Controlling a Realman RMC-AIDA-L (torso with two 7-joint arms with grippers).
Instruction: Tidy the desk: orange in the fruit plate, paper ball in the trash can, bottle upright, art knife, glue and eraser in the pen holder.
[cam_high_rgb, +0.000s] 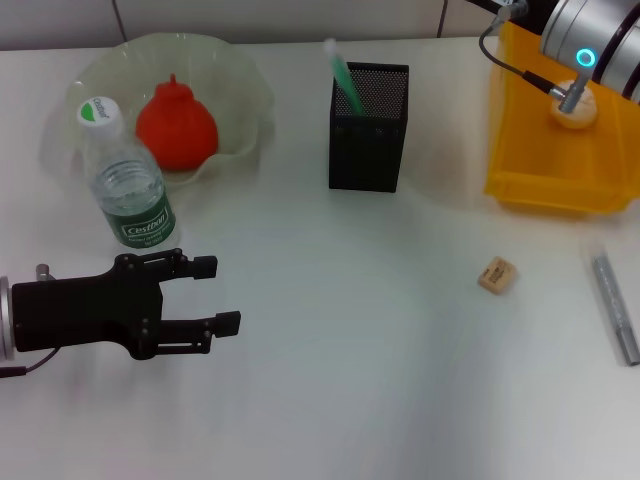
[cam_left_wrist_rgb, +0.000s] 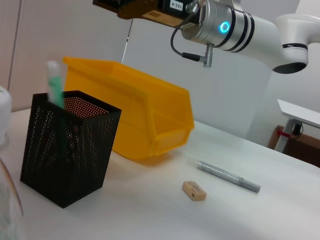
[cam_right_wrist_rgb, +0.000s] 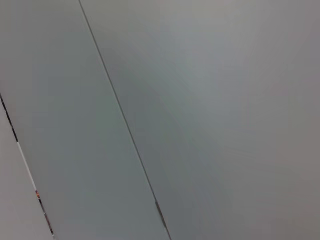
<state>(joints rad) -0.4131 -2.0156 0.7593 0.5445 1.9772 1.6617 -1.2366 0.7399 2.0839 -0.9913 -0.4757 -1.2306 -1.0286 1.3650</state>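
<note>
The orange lies in the fruit plate at the back left. The bottle stands upright in front of the plate. My left gripper is open and empty, low over the table just in front of the bottle. The pen holder holds a green glue stick. The paper ball lies in the yellow trash can. The eraser and the grey art knife lie on the table at the right. My right arm is raised over the trash can.
The left wrist view shows the pen holder, the trash can, the eraser and the art knife. The right wrist view shows only a plain wall. A white table fills the scene.
</note>
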